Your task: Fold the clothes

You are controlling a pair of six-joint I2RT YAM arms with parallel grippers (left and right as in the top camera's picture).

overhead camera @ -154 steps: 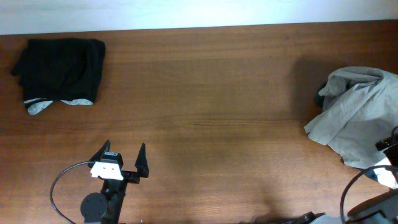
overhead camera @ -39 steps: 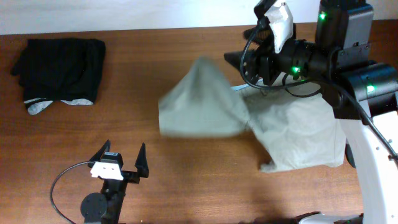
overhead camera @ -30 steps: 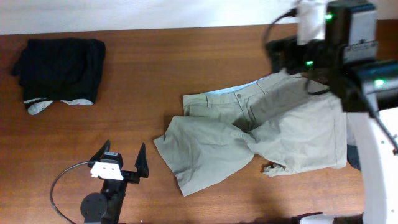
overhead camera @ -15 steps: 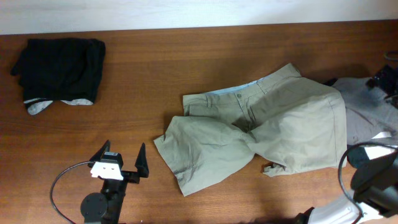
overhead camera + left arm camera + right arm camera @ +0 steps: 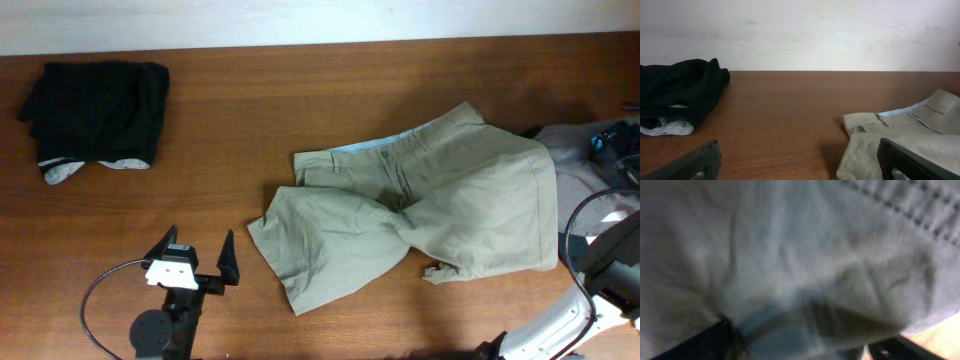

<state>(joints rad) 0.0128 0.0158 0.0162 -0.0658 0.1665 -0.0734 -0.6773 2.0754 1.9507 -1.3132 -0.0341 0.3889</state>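
The pale khaki-olive shorts [image 5: 430, 215] lie spread on the table right of centre, waistband and fly toward the back, one leg pointing front left. They also show in the left wrist view [image 5: 905, 132]. My left gripper [image 5: 196, 256] is open and empty near the front edge, left of the shorts and apart from them; its fingers [image 5: 800, 167] frame bare wood. My right gripper [image 5: 612, 148] is at the far right edge over a grey garment [image 5: 585, 180]. In the right wrist view its fingers [image 5: 805, 347] are spread wide with blurred grey fabric [image 5: 800, 255] close in front.
A black garment pile [image 5: 98, 105] with a grey-white piece [image 5: 62, 172] under it lies at the back left, also in the left wrist view [image 5: 675, 92]. A pale wall [image 5: 800, 30] runs behind the table. The right arm's base and cable [image 5: 600, 250] stand at the right edge.
The right arm carried the shorts in from the right, laid them out flat, let go, and drew back to the right edge over the grey garment. The left arm has not moved.
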